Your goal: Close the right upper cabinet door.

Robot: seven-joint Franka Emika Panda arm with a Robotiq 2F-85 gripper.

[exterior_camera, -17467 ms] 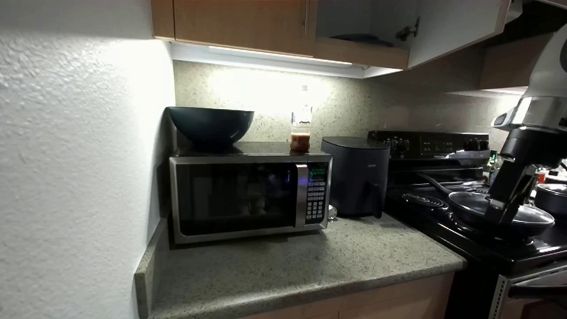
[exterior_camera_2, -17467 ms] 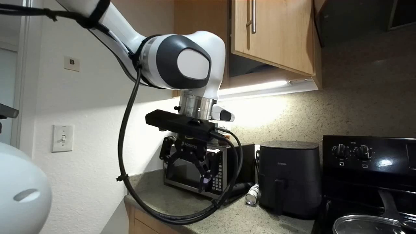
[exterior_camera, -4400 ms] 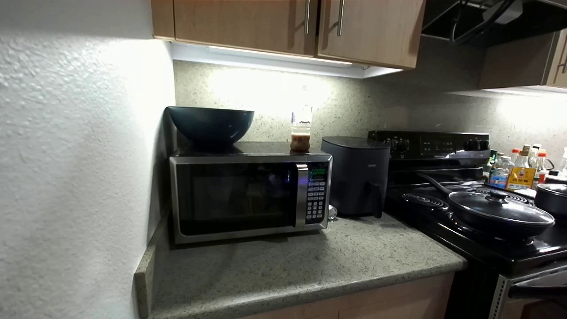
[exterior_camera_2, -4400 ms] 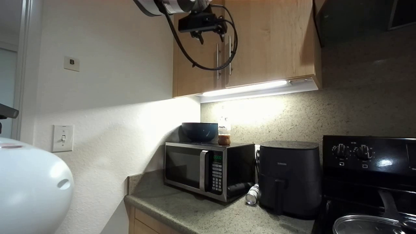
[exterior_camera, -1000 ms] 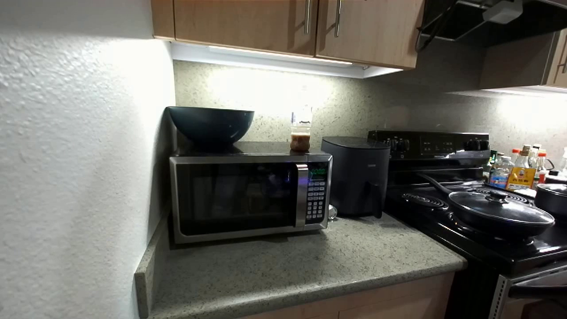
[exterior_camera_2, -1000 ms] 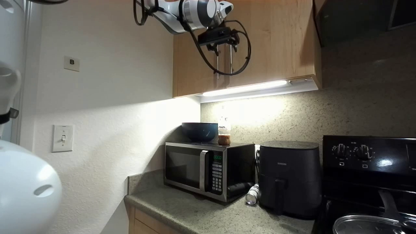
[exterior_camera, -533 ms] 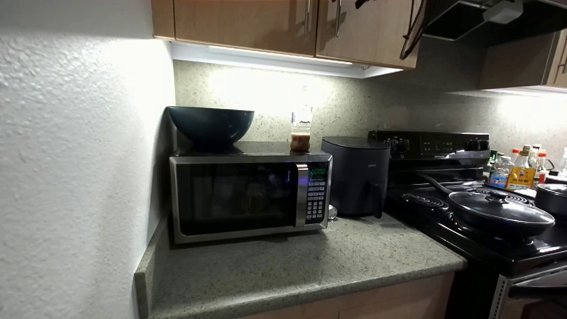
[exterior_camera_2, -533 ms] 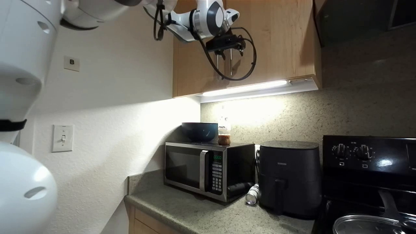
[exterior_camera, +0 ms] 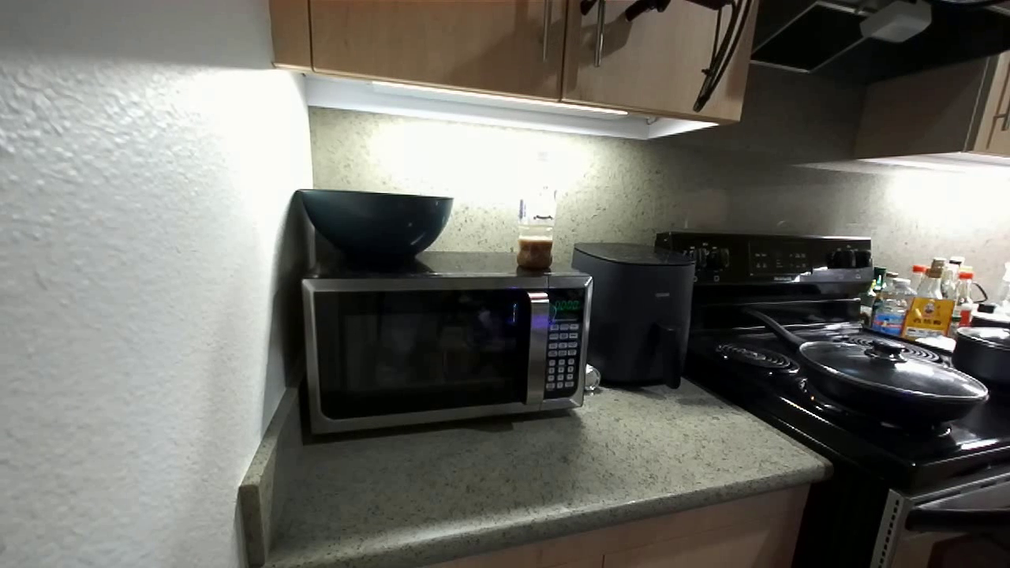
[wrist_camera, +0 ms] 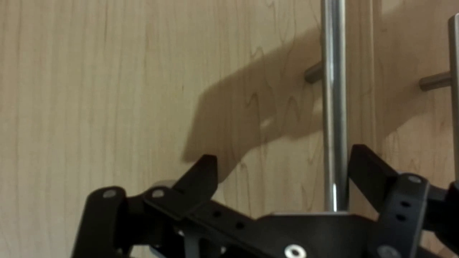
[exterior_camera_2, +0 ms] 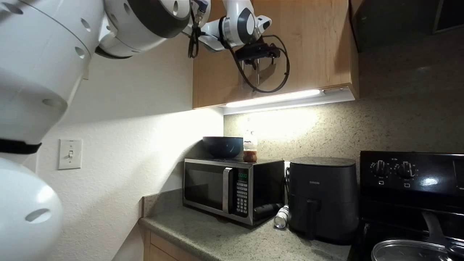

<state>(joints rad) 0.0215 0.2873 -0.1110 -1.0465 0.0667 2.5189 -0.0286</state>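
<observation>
The light-brown right upper cabinet door (exterior_camera: 655, 75) (exterior_camera_2: 311, 47) lies flush or nearly flush beside the left door (exterior_camera: 434, 39) in both exterior views; a narrow seam separates them. Its slim silver handle (exterior_camera: 600, 35) (exterior_camera_2: 258, 76) runs along its left edge. In the wrist view, sides are swapped: the right door's panel (wrist_camera: 107, 89) fills the left, and its handle (wrist_camera: 334, 89) runs between the spread fingers of my open gripper (wrist_camera: 283, 152), very near the right finger. Whether that finger touches it, I cannot tell. The left door's handle (wrist_camera: 454, 71) shows at the far right.
Under the cabinets stand a microwave (exterior_camera: 442, 355) with a dark bowl (exterior_camera: 379, 225) and a bottle (exterior_camera: 535, 252) on top, and an air fryer (exterior_camera: 635, 323). A range hood (exterior_camera: 892, 24) borders the cabinet on the right. A cable loop (exterior_camera_2: 287, 65) hangs from my wrist.
Seventeen seconds ago the right door stood swung out, its inside showing; now it is about level with its neighbour. Over the last second my gripper has moved toward the cabinet, in front of its handle.
</observation>
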